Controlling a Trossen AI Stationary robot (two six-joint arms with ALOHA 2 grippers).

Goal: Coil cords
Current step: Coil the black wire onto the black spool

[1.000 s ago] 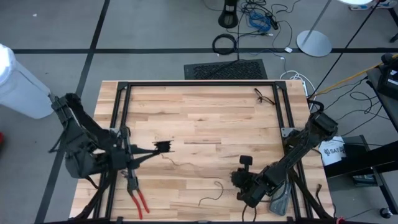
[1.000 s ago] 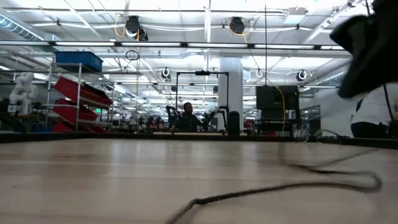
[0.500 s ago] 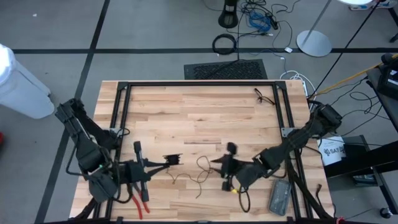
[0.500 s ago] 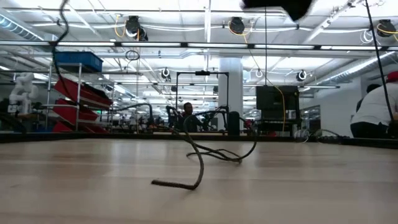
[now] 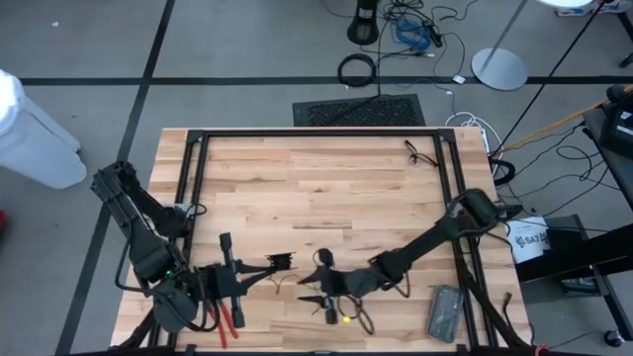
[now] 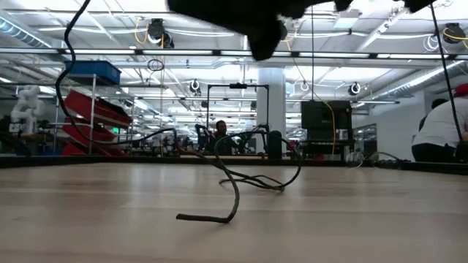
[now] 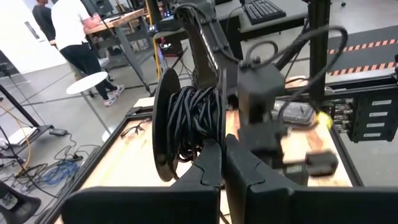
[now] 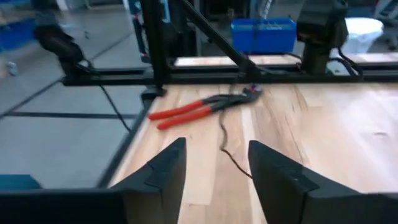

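The cord is a thin black wire. Part of it is wound on a small dark puck-like spool (image 7: 189, 118), which my left gripper (image 5: 280, 263) (image 7: 224, 158) is shut on at the near left of the table. The loose remainder (image 8: 225, 144) (image 6: 234, 191) trails down from the spool and lies in slack bends on the wood, its free end (image 6: 201, 218) flat. My right gripper (image 5: 324, 289) (image 8: 217, 168) stands open just right of the spool and above the loose cord. Nothing is between its fingers. My left gripper holds the spool by its rim (image 7: 208, 152), pinched at the free ends of the two shut fingers. The fingers come level from the table's left. The spool is lifted clear of the table and stands on edge, and the cord hangs slack from it.
Red-handled pliers (image 5: 223, 318) (image 8: 186, 111) lie at the near left edge beside my left arm. A grey box (image 5: 443, 311) sits at the near right. Another small dark cord (image 5: 415, 152) lies at the far right. Black frame rails (image 5: 198, 178) run along the table's sides.
My right gripper has swept from the near right toward the table's left and now stands beside the spool. My left gripper has come toward the near edge and a little right with the spool. The loose cord, spread flat before, is drawn leftward into bunched bends.
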